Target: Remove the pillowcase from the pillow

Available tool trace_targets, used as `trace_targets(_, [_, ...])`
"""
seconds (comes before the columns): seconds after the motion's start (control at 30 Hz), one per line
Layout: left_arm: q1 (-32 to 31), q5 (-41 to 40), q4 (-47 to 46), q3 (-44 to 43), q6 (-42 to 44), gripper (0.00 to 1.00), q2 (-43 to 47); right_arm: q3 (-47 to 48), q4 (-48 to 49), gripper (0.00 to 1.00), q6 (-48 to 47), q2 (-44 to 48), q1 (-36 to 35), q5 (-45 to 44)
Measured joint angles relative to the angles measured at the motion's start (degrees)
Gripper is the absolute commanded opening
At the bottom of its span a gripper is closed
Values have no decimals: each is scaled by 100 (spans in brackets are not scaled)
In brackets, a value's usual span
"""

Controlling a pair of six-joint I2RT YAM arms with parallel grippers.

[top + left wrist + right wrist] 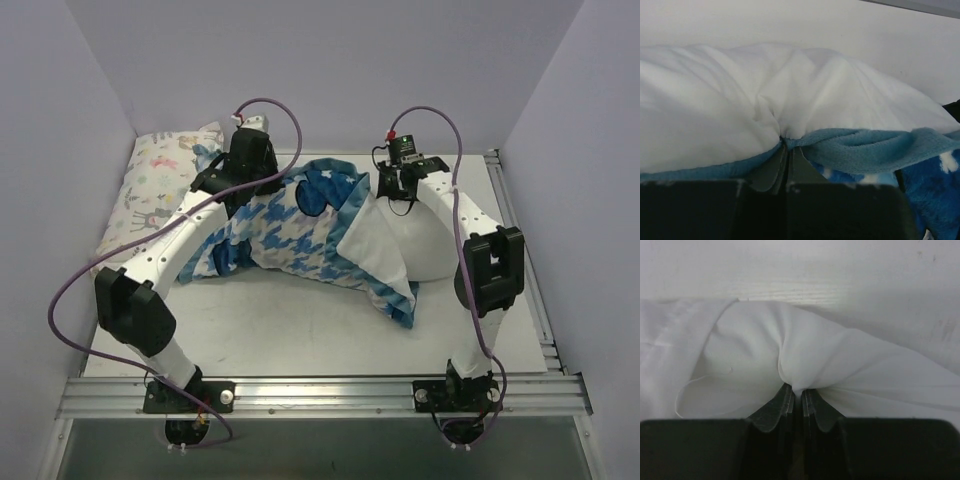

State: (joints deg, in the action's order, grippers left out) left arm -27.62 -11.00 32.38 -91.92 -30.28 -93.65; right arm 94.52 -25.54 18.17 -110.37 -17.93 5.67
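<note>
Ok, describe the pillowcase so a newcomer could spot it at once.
On the pale table, look to the middle. The pillowcase is draped there, one corner folded back white. Only it has blue-and-white houndstooth with blue trim; the pillow beside it is plain white, the small pillow at far left pastel animal print.

Blue-and-white houndstooth pillowcase (pixel 290 225), white pillow (pixel 432 250)
</note>
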Motion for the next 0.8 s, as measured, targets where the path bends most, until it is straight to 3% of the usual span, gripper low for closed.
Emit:
trace_targets(0.07, [2, 131, -48, -278, 24, 2, -247, 85, 140, 0, 15, -50, 74, -28])
trace_targets(0.13, [2, 232, -44, -551, 87, 28, -378, 175, 214, 0, 68, -70, 151, -31])
trace_targets(0.17, [-4, 275, -33, -660, 127, 55, -413, 210, 240, 0, 96, -94, 184, -28])
trace_targets(0.27, [-107, 345, -50, -885, 236, 84, -452, 391, 286, 0, 157, -304, 225, 24])
trace_targets(0.37, [-389, 284, -68, -970, 393, 92, -422, 623, 415, 0, 175, -638, 267, 133])
trace_targets(0.5, [-879, 9, -234, -713, 575, 94, -149, 533, 745, 0, 243, -791, 363, 260])
trace_targets(0.67, [-1746, -26, -822, 352, 492, 97, 426, 219, 1001, 0, 308, -780, 376, 271])
trace_targets(0.8, [-2240, 61, -1222, 892, 341, 97, 304, -63, 850, 0, 356, -778, 374, 273])
